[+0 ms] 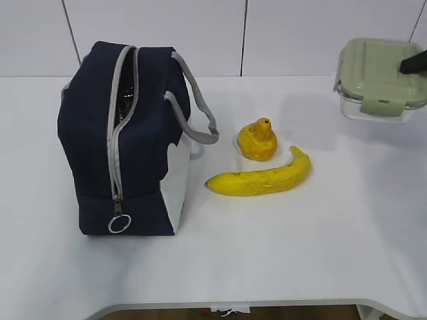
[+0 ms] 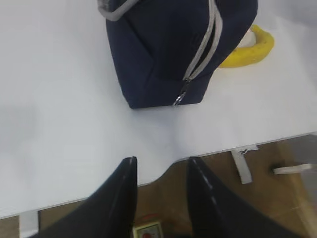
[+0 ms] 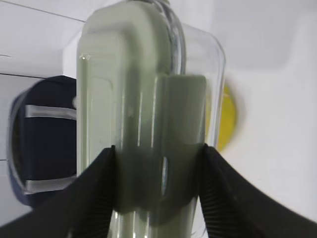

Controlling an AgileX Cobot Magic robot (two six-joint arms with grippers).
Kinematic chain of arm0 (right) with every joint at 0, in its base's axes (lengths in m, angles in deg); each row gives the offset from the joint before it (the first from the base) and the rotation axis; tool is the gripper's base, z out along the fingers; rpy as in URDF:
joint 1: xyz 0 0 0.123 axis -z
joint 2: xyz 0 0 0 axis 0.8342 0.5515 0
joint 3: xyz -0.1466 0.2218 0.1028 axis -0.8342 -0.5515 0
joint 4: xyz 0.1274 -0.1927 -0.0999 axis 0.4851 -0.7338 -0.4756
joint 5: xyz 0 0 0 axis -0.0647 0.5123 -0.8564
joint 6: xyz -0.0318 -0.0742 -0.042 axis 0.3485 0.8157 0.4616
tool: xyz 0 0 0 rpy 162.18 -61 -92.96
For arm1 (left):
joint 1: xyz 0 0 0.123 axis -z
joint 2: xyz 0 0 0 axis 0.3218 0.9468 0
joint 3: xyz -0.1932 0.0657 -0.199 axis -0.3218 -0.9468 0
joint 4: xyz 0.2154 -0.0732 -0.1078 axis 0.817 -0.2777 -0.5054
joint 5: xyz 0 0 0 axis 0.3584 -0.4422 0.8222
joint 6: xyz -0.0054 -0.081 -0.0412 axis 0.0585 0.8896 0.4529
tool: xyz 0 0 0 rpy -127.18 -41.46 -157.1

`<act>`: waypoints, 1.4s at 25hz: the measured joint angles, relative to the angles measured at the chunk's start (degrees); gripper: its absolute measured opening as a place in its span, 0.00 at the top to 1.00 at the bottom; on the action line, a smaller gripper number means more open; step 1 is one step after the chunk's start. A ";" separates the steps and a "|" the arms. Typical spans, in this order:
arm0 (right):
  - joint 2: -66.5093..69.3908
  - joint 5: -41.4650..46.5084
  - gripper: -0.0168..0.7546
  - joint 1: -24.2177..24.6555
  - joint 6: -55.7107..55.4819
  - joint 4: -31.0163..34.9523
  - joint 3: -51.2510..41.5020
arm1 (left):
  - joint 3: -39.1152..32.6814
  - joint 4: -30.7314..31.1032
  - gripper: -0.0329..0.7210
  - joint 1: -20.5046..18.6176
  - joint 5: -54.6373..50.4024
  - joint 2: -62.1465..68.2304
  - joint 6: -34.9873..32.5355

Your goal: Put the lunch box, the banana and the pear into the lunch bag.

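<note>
The navy lunch bag (image 1: pixel 127 137) stands upright at the left, its grey zipper partly open and the ring pull at the bottom. The pear (image 1: pixel 257 140) and the banana (image 1: pixel 261 177) lie just right of it. My right gripper (image 3: pixel 156 151) is shut on the lunch box (image 1: pixel 378 79), clear with a sage-green lid, and holds it in the air at the far right; only a black fingertip (image 1: pixel 412 63) shows in the exterior view. My left gripper (image 2: pixel 161 166) is open and empty over the table's front edge, well short of the bag (image 2: pixel 173 44).
The white table (image 1: pixel 300 247) runs to a front edge near the bottom of the exterior view. A white wall stands behind. The bag's grey rope handles (image 1: pixel 197 107) stick out toward the pear. The floor shows below the table edge in the left wrist view.
</note>
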 joint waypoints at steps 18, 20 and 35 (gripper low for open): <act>-2.89 0.35 0.49 -17.92 -0.61 13.29 -0.08 | 24.41 -15.95 0.47 0.00 -2.58 52.28 -10.32; -2.89 0.35 0.49 -19.14 -0.61 13.74 -0.08 | 28.04 -16.63 0.47 0.00 -2.58 55.84 -11.80; -2.89 -11.40 0.49 -31.77 -0.69 15.70 5.59 | 40.37 -19.58 0.47 3.24 -3.05 74.98 -14.15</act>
